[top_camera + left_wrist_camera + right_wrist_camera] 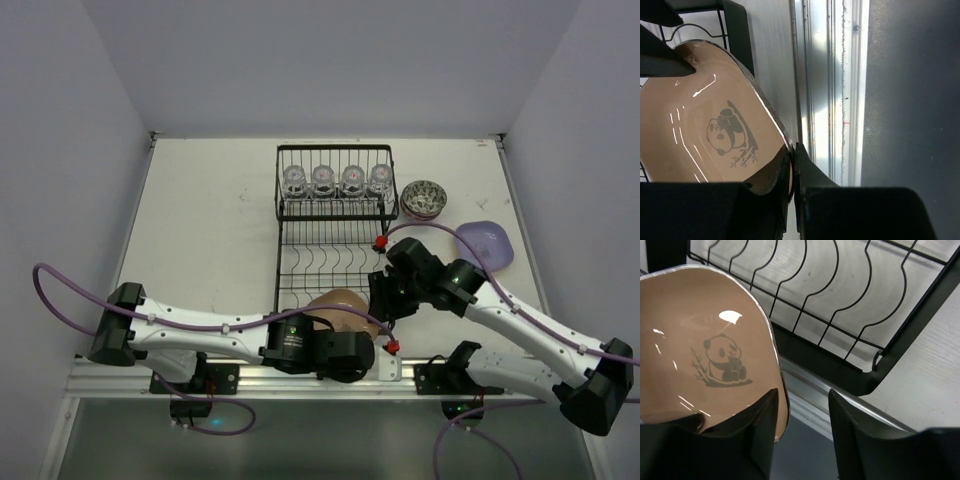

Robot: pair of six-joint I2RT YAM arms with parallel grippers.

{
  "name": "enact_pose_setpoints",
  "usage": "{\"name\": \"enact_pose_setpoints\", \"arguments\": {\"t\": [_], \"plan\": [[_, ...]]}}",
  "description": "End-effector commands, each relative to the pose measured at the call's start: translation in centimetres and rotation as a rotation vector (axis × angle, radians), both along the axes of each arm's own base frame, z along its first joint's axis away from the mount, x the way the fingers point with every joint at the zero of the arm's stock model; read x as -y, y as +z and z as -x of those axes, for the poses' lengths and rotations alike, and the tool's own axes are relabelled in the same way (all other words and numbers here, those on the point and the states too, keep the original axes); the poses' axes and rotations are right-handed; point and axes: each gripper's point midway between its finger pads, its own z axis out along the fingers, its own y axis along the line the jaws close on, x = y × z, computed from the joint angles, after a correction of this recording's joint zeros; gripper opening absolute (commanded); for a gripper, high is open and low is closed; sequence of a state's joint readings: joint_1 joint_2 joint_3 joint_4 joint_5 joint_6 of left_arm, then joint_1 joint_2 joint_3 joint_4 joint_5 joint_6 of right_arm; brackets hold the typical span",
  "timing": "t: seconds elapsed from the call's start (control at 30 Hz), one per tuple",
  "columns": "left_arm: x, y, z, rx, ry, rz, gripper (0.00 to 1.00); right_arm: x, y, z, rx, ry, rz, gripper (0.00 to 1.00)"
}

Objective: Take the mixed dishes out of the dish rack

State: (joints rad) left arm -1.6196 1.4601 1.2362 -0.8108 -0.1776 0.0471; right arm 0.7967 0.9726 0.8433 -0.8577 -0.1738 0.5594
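The tan plate [340, 303] with a panda print is held on edge over the near end of the black dish rack [300, 235]. My left gripper [792, 160] is shut on its rim, the plate [705, 125] standing to the gripper's left. My right gripper [802, 410] straddles the opposite rim of the plate [700, 355]. One finger lies against the plate's face, while the other stands apart from it with a clear gap. Several clear glass cups [337, 180] sit in a row on the rack's raised shelf.
Stacked patterned bowls [424, 198] and a purple plate [487, 245] rest on the table right of the rack. The rack's curved wire dividers [840, 295] lie just behind the plate. The metal rail [837, 100] of the table's near edge runs below the left gripper.
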Motion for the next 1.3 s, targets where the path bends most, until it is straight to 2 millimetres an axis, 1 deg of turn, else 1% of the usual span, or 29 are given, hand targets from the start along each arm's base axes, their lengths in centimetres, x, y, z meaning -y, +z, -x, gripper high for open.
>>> {"name": "enact_pose_setpoints", "arguments": {"t": [0.0, 0.07, 0.13, 0.23, 0.33, 0.4, 0.43, 0.5, 0.53, 0.57, 0.6, 0.63, 0.67, 0.7, 0.73, 0.77, 0.8, 0.87, 0.9, 0.97, 1.0, 1.03, 1.07, 1.1, 1.13, 1.17, 1.2, 1.23, 1.27], "plan": [[0.3, 1.3, 0.3, 0.015, -0.052, 0.009, 0.00, -1.0, 1.4, -1.3, 0.067, -0.019, 0.011, 0.44], [0.4, 1.5, 0.3, 0.011, -0.054, 0.018, 0.00, -1.6, 1.7, -1.5, 0.076, -0.008, -0.005, 0.35], [0.4, 1.6, 0.4, 0.009, -0.061, 0.022, 0.00, -2.1, 1.6, -1.5, 0.068, 0.009, -0.021, 0.32], [0.4, 1.9, 0.5, 0.008, -0.066, 0.037, 0.00, -3.4, 1.9, -1.5, 0.065, 0.042, -0.077, 0.33], [0.5, 1.9, 0.5, 0.007, -0.071, 0.041, 0.00, -3.8, 1.0, -1.2, 0.037, 0.064, -0.081, 0.33], [0.6, 1.7, 0.5, 0.009, -0.075, 0.039, 0.00, -4.0, 0.6, -1.1, 0.026, 0.072, -0.083, 0.25], [0.6, 1.7, 0.4, 0.017, -0.068, 0.038, 0.00, -4.1, 0.6, -1.2, 0.027, 0.068, -0.083, 0.12], [0.6, 1.7, 0.0, 0.033, -0.054, 0.038, 0.00, -3.6, 0.5, -1.2, 0.033, 0.056, -0.071, 0.00], [0.5, 1.8, -0.6, 0.060, -0.028, 0.042, 0.00, -3.3, 0.8, -1.2, 0.045, 0.040, -0.074, 0.00], [0.5, 1.9, -1.0, 0.076, -0.011, 0.051, 0.05, -3.1, 0.9, -1.4, 0.057, 0.026, -0.071, 0.00], [0.4, 2.2, -1.5, 0.098, 0.012, 0.064, 0.23, -2.5, 0.9, -1.9, 0.078, -0.009, -0.057, 0.00], [0.1, 2.4, -2.8, 0.154, 0.081, 0.071, 0.54, -1.8, 1.3, -2.0, 0.088, -0.038, -0.061, 0.00], [-0.1, 2.6, -3.2, 0.172, 0.103, 0.077, 0.61, -1.2, 1.1, -2.2, 0.090, -0.066, -0.056, 0.00], [-0.4, 2.9, -3.6, 0.186, 0.122, 0.087, 0.78, -0.3, 1.1, -3.1, 0.092, -0.125, -0.063, 0.00], [-0.7, 3.0, -4.2, 0.214, 0.156, 0.094, 1.00, 0.3, 1.1, -3.5, 0.091, -0.157, -0.074, 0.00], [-0.8, 3.3, -4.6, 0.231, 0.178, 0.110, 1.00, 1.2, 1.1, -3.6, 0.101, -0.189, -0.090, 0.00], [-1.1, 3.9, -5.0, 0.246, 0.203, 0.132, 1.00, 2.7, 1.1, -4.9, 0.111, -0.274, -0.090, 0.00], [-1.9, 4.6, -6.6, 0.310, 0.261, 0.155, 1.00, 4.2, 1.4, -5.5, 0.132, -0.338, -0.113, 0.00], [-2.2, 5.5, -7.1, 0.318, 0.285, 0.188, 1.00, 5.6, 1.5, -6.4, 0.140, -0.407, -0.109, 0.00], [-2.9, 7.1, -9.1, 0.346, 0.407, 0.259, 1.00, 7.8, 1.6, -7.4, 0.175, -0.513, -0.067, 0.00], [-3.6, 8.6, -10.1, 0.363, 0.461, 0.306, 1.00, 9.3, 2.1, -8.2, 0.200, -0.607, -0.066, 0.00], [-4.8, 9.9, -12.2, 0.401, 0.568, 0.336, 1.00, 10.7, 2.1, -8.8, 0.228, -0.677, -0.042, 0.00], [-5.4, 10.8, -13.2, 0.409, 0.623, 0.365, 1.00, 11.8, 2.1, -9.1, 0.240, -0.738, -0.030, 0.00], [-6.3, 12.6, -14.2, 0.410, 0.679, 0.416, 1.00, 13.5, 2.4, -9.7, 0.253, -0.844, -0.034, 0.00], [-7.5, 13.5, -15.6, 0.427, 0.755, 0.439, 1.00, 14.6, 2.5, -9.9, 0.263, -0.907, -0.026, 0.00], [-8.3, 15.0, -16.1, 0.428, 0.794, 0.492, 1.00, 17.1, 2.5, -10.4, 0.288, -1.031, 0.001, 0.00], [-9.1, 15.7, -16.7, 0.440, 0.835, 0.518, 1.00, 18.3, 2.9, -10.5, 0.305, -1.108, -0.006, 0.00], [-10.6, 16.5, -18.0, 0.467, 0.922, 0.540, 1.00, 19.5, 3.0, -10.5, 0.316, -1.174, -0.001, 0.00], [-11.5, 17.1, -18.7, 0.474, 0.974, 0.561, 1.00, 21.4, 3.2, -10.5, 0.337, -1.271, 0.018, 0.00]]}}
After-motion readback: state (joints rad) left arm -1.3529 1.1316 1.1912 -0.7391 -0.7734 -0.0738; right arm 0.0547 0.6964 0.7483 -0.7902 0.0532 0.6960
